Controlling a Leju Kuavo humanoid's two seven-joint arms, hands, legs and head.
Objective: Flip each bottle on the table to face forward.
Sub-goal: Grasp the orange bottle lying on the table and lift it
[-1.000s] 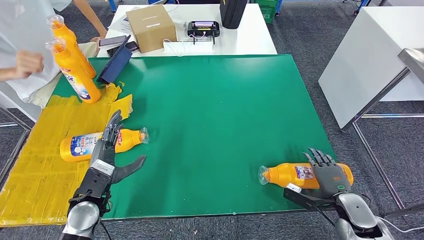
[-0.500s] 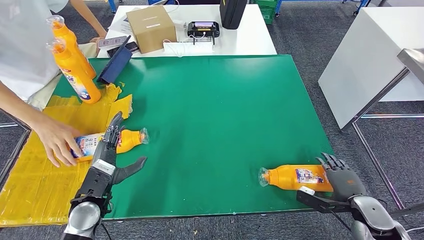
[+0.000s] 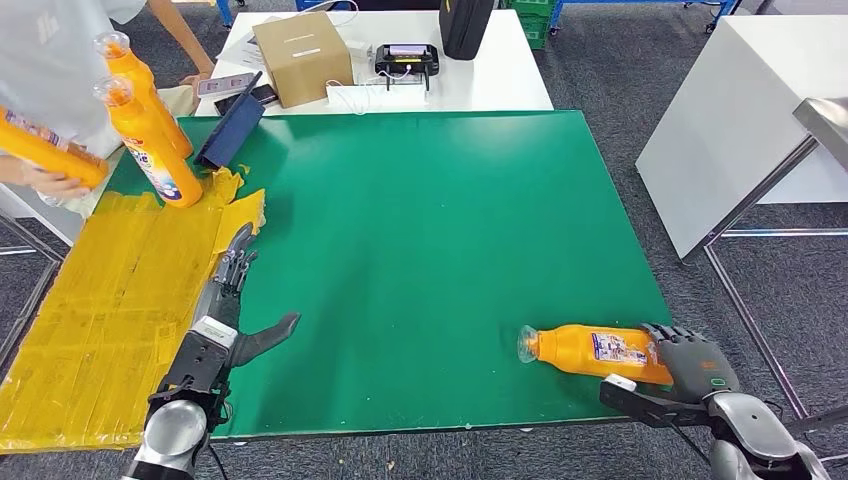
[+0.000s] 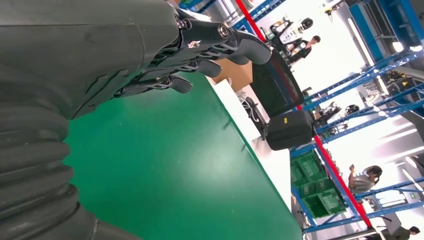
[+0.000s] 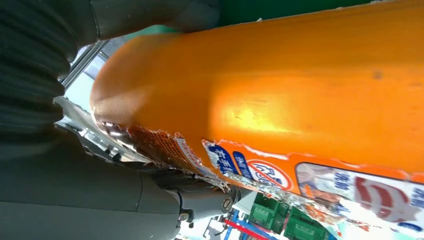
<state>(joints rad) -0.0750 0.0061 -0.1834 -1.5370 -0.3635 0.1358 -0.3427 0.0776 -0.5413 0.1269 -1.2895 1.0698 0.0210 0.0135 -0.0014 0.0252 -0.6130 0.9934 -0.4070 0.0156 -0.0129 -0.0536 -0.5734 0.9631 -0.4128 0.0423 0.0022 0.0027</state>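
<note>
Green mat [image 3: 420,220]; four bottles, one [image 3: 590,352] lower right, gripped by right hand [image 3: 690,362]; wrist view shows torn label [image 5: 200,157]. Left hand [image 3: 228,290] spread, empty.

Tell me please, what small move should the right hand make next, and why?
Probably close the right hand firmly around the base of the lying bottle. The bottle lies on its side on the green table, and the fingers sit at its base, so a firm hold seems needed before turning it.
</note>
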